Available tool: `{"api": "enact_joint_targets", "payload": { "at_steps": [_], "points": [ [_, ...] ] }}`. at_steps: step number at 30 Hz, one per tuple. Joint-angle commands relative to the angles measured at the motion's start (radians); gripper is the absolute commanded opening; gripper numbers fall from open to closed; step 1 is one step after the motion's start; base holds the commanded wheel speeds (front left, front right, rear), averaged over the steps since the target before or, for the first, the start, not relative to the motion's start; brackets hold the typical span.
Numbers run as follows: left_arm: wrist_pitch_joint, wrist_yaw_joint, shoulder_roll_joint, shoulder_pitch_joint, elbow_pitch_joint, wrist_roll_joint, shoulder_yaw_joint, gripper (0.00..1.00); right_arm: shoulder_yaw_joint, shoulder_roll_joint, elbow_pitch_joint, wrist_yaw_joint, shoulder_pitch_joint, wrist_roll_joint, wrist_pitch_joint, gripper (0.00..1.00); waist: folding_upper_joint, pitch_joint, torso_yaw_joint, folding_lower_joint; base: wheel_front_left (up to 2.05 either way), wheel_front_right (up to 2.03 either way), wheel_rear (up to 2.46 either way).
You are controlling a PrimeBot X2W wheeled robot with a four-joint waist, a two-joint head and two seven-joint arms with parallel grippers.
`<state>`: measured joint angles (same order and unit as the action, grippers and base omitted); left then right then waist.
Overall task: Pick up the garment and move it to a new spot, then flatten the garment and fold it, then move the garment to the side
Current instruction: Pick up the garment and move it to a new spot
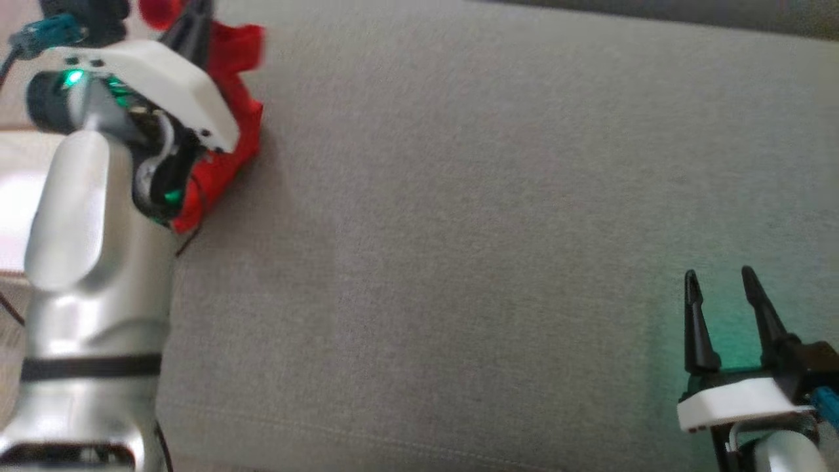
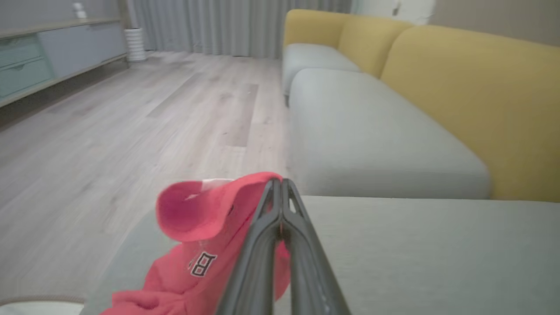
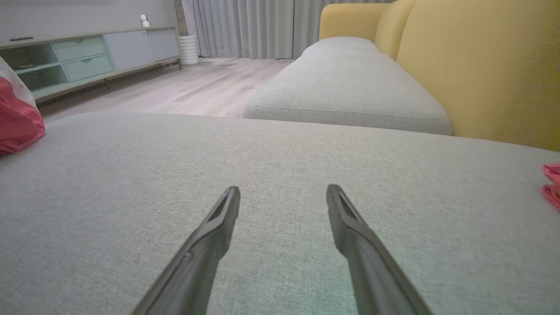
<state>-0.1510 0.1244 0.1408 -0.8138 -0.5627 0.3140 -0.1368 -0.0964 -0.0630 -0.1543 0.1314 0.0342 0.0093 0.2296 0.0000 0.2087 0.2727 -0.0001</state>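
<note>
1. Left forearm (image 1: pixel 85 216): pale silver casing with a dark band, nearest the head camera. It rises up the left side of that view, and green lights glow at the wrist.
2. Seat cushion (image 1: pixel 459 229): grey woven fabric, broad and flat, under both arms.
3. Backrests (image 2: pixel 459 96): mustard yellow and padded, standing along the far side of the seat.
4. Floor (image 2: pixel 109 131): pale wood planks beyond the cushion's edge.
5. Curtain (image 3: pixel 245 26): grey and pleated, hanging to the floor at the far wall.
6. Cabinet (image 3: pixel 87 57): long and low, with pale green and grey fronts, against the wall across the floor.
7. Garment (image 2: pixel 192 210): red cloth with a small black-outlined white mark.
   - It is bunched at the far-left part of the cushion in the head view, close to the edge by the floor.
   - One fold is lifted up to the fingertips and curls over; the rest is heaped on the cushion below.
   - It also shows at the left edge of the right wrist view.
8. Left gripper (image 2: pixel 280 183): fingers pressed together, pinching the garment's raised fold at the tips.
9. Right gripper (image 1: pixel 718 275): fingers spread wide with nothing between them, low over bare cushion at the lower right of the head view, well apart from the garment.
10. Ribbed pot (image 3: pixel 189 49): white, standing on the floor between cabinet and curtain.
11. Scrap of red cloth (image 3: pixel 552 183): on the cushion at the right edge of the right wrist view; too little shows to tell what it is.
</note>
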Motion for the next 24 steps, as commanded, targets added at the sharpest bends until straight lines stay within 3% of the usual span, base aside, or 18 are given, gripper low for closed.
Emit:
{"api": "enact_joint_targets", "payload": {
  "at_steps": [1, 8, 14, 19, 24],
  "points": [
    [-0.046, 0.005, 0.036, 0.013, 0.120, 0.027, 0.004, 0.00, 0.026, 0.002, 0.018, -0.001, -0.008, 0.011, 0.015, 1.00, 0.0000, -0.050, -0.043, 0.0001, 0.00, 0.00, 0.00],
    [-0.319, 0.006, 0.063, 0.162, 0.648, 0.195, -0.062, 0.00, 0.026, 0.012, -0.027, -0.001, -0.002, 0.028, 0.029, 1.00, 0.0000, -0.097, -0.126, 0.0001, 0.00, 0.00, 0.00],
    [-0.489, -0.017, 0.042, 0.224, 0.970, 0.341, -0.087, 0.00, 0.041, 0.012, -0.049, -0.001, 0.003, 0.070, 0.032, 1.00, 0.0000, -0.113, -0.202, 0.0001, 0.00, 0.00, 0.00],
    [-0.563, -0.059, 0.010, 0.220, 1.101, 0.409, -0.110, 0.00, 0.045, 0.013, -0.044, -0.001, -0.003, 0.097, 0.032, 1.00, 0.0000, -0.106, -0.266, 0.0001, 0.00, 0.00, 0.00],
    [-0.589, -0.087, -0.009, 0.208, 1.074, 0.421, -0.127, 0.00, 0.061, 0.013, -0.043, -0.001, -0.027, 0.123, 0.032, 1.00, 0.0000, -0.082, -0.336, 0.0001, 0.00, 0.00, 0.00]
  ]
}}
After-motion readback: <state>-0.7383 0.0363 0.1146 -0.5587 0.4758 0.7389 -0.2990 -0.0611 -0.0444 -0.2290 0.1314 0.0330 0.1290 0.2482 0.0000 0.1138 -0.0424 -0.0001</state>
